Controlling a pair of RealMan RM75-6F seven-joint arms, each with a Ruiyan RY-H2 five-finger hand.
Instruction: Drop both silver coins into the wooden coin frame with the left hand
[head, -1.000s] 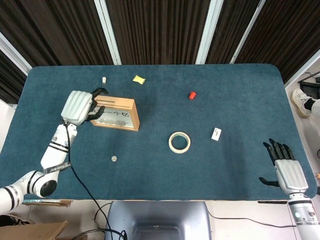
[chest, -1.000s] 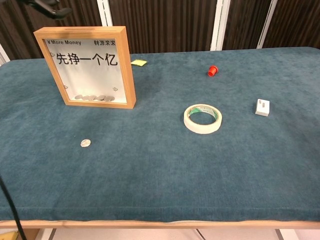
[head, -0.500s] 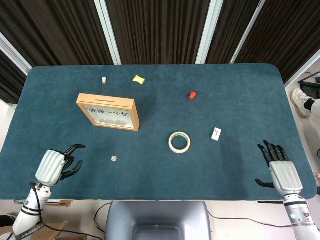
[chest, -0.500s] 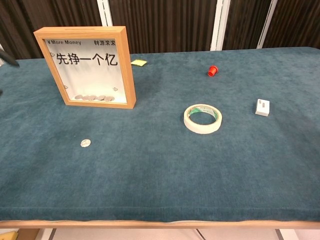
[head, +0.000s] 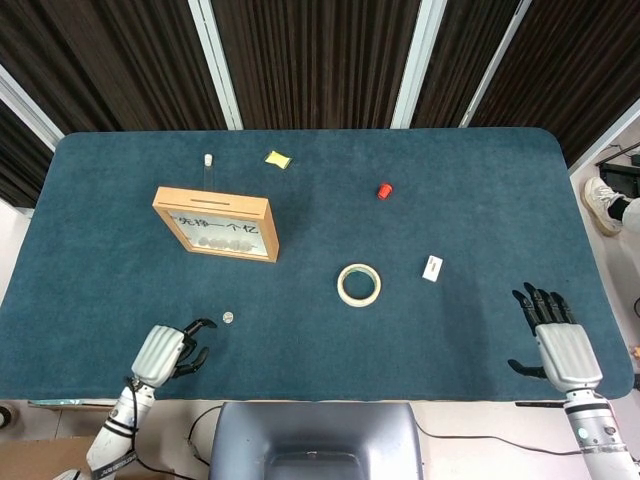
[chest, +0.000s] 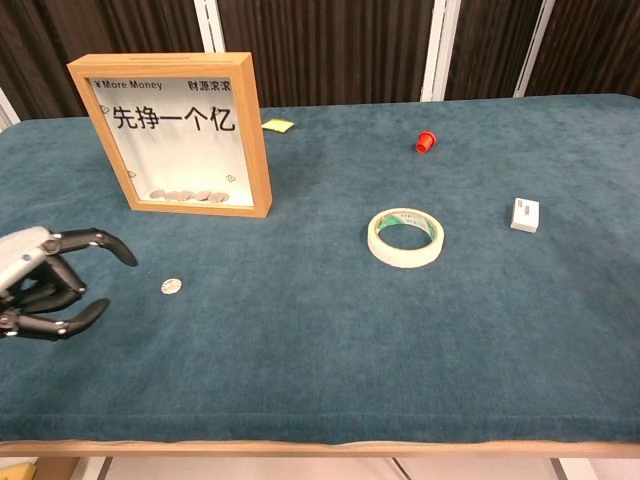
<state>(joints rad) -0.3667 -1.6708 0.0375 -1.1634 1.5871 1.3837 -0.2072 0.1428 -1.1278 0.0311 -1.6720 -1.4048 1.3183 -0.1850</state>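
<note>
Looking down from the head view, the left hand (head: 172, 351) has swung back from the wooden coin frame (head: 217, 223), where it was a second ago, and now sits near the tabletop's front edge, left of centre. Its fingers are curled but apart and it holds nothing. One silver coin (head: 228, 317) lies on the cloth just beyond it, not touched. That suggests one coin has gone into the frame and the hand is lining up for the second. The right hand (head: 558, 340) rests empty with fingers spread near the front right corner. A tape roll (head: 359, 284) lies mid-table.

In the chest view, the left hand (chest: 45, 283) has come in at the left edge, where half a second ago only its fingertips showed. Its dark fingertips (chest: 122, 252) point toward the silver coin (chest: 171, 286), near but apart. The wooden coin frame (chest: 172, 133) stands upright toward the back left corner, with several coins along its bottom. Its panel reads "More Money", "财源滚滚" (small, uncertain) and, larger, "先挣一个亿".
</note>
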